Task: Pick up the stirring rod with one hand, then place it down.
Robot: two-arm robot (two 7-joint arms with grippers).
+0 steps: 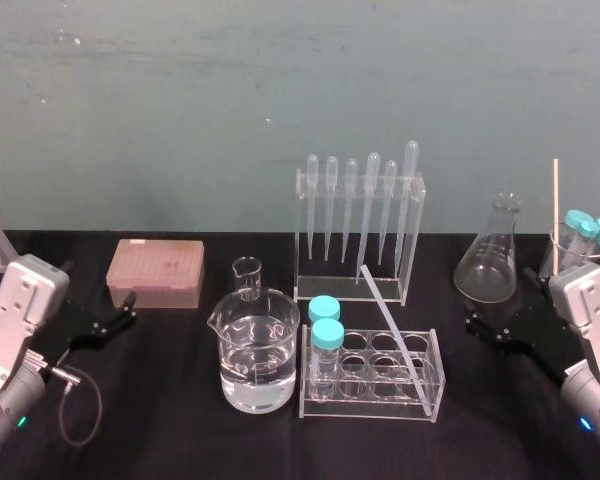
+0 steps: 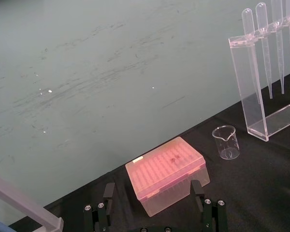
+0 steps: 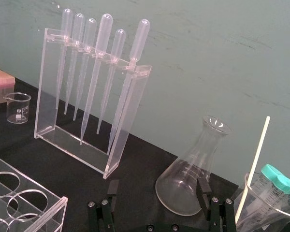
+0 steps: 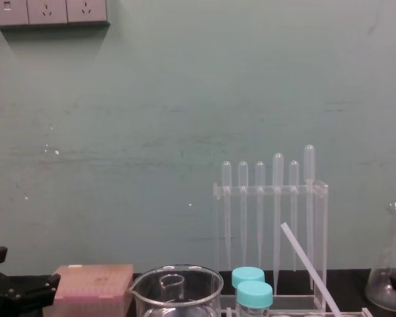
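the stirring rod [image 1: 393,325] is seen leaning at a slant in the clear tube rack [image 1: 435,402] at the middle of the table [image 1: 160,420]. its lower end is set down in a hole near the rack's front right corner, and its upper end is tilted back toward the pipette rack [image 1: 350,290] behind. in the chest view the stirring rod [image 4: 310,267] is shown crossing in front of the pipettes. it is held by nothing.

the left hand [image 1: 102,325] is parked low at the left of the table, just in front of the pink tip box [image 1: 155,272], well apart from the rod; its fingers [image 2: 108,193] are spread wide with nothing between them. the right hand [image 1: 495,325] is kept at the right, near the conical flask [image 1: 488,262], and its fingers [image 3: 203,189] are likewise spread and empty.

the task is judged not yet begun: the reach, the grasp, the lift and the placing down are all left to be done.
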